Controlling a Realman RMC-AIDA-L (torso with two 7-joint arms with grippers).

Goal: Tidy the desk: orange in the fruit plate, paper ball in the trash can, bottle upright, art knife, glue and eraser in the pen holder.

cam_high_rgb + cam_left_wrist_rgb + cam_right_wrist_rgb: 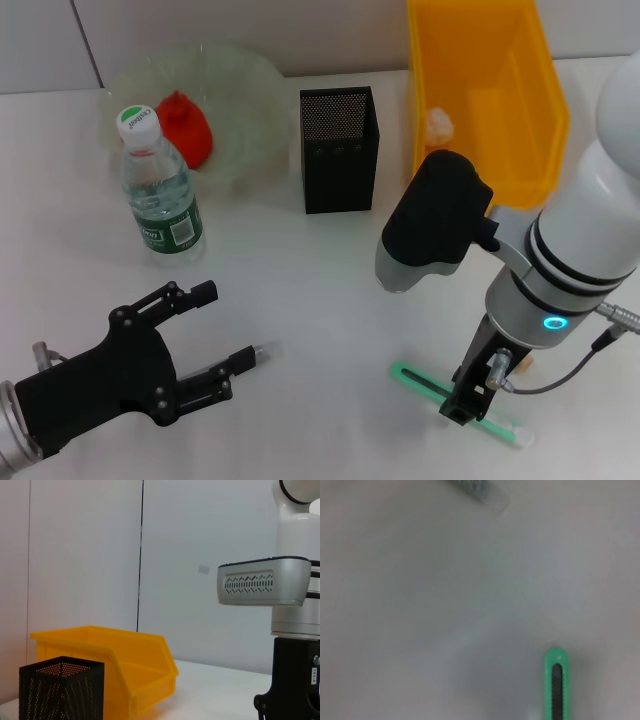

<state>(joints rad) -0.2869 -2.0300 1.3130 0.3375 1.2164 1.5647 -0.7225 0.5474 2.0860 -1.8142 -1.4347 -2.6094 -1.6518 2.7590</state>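
Resting in the plate (245, 100) is the orange (186, 127), a paper ball (439, 123) in the bin (520, 100); the left gripper (235, 330) is spread, the right gripper's state cannot be told above the knife (415, 379) near the bench's (300, 300) front edge.

Setting: robot test bench, lab-like. Evidence: bare white desk (320, 300), plain pale panelled wall (200, 555), staged props, yellow parts bin (490, 90).
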